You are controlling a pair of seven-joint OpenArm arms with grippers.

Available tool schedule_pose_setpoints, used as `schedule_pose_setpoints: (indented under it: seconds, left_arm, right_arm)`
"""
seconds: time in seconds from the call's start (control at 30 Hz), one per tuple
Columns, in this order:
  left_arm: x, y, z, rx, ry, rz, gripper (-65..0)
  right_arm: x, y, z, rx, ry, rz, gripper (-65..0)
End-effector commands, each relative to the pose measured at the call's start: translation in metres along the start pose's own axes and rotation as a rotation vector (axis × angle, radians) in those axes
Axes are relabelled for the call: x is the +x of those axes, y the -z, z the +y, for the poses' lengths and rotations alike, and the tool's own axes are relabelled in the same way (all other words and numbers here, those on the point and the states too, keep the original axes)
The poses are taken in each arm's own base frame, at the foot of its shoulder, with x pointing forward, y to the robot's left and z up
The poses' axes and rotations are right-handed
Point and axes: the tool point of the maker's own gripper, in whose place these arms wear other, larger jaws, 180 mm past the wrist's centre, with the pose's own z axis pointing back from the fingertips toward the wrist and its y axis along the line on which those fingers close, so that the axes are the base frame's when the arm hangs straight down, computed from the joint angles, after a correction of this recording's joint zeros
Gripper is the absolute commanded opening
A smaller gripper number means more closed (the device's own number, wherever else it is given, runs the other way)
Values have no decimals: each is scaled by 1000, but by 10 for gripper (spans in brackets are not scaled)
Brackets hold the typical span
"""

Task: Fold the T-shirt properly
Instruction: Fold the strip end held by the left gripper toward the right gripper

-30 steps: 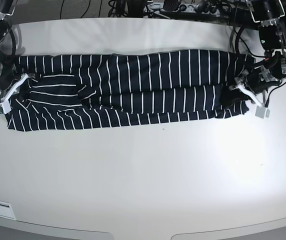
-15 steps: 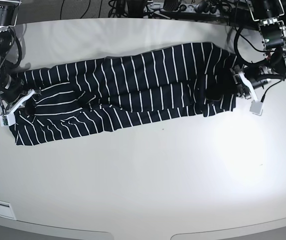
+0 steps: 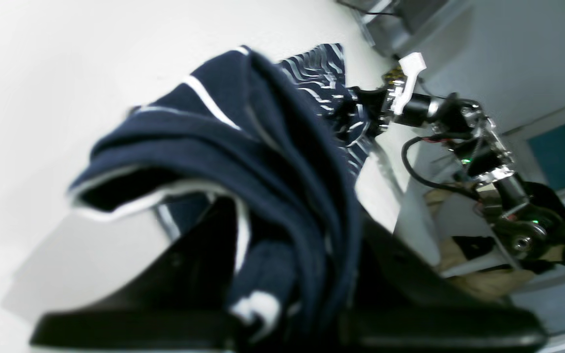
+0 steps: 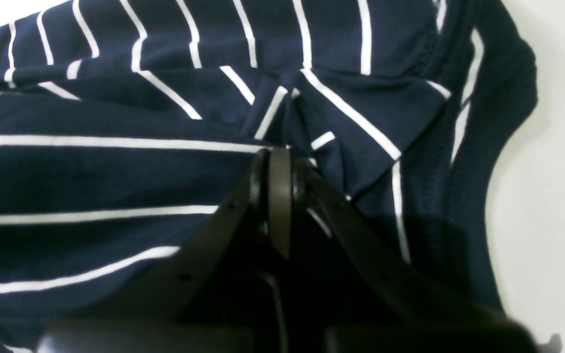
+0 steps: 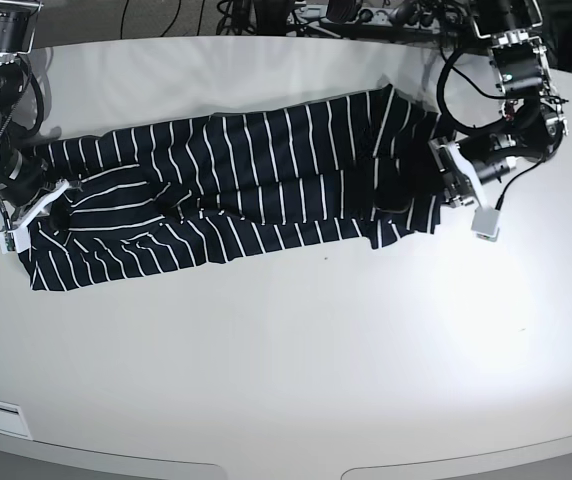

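The T-shirt (image 5: 236, 190) lay stretched as a long, narrow band across the far half of the table (image 5: 286, 360), folded lengthwise, its stripes running across the band. One end rested flat near the table's edge on the base view's left; the other end was bunched and lifted off the surface on that view's right. The near edge of the band ran ragged, with a corner hanging down below the raised end.

In front of the shirt the white tabletop spread bare and wide to the near rim, with a bright glare patch on the right of the base view. Behind the table, cables and dark equipment crowded the back edge.

The right gripper (image 5: 28, 215) was pinched tight on the shirt's flat end; its wrist view showed dark fingers (image 4: 278, 196) meeting on a pleat of striped cloth (image 4: 115, 122). The left gripper (image 5: 461, 185) was nearly closed on the bunched end, and in its wrist view folds of cloth (image 3: 243, 162) draped over and between its fingers (image 3: 199, 274), held clear of the table (image 3: 42, 73).
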Motion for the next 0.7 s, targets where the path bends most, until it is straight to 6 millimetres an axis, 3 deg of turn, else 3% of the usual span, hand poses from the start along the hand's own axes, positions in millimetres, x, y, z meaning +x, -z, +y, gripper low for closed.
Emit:
schedule_pose_setpoints:
  seconds: [0.0,0.07,0.27,0.5,0.67]
  left_arm:
    - [18,5,-12,-48,44,-59,-650]
    - [25,16,-19,-78,36,-110,-650]
    - [35,46,-11,-6,72,-152,-650]
    - [11,84,-13,39,114,-41,-650]
    - [3,102,-12,75,126,-30,-650]
  right_arm:
    - [-50,-1,-1,-13,-36,225,-650]
    - [-51,-1,-1,-13,-37,229,-650]
    - [-53,-1,-1,-13,-37,240,-650]
    - [-52,-1,1,-1,-50,239,-650]
    - [-52,-1,1,-1,-50,239,-650]
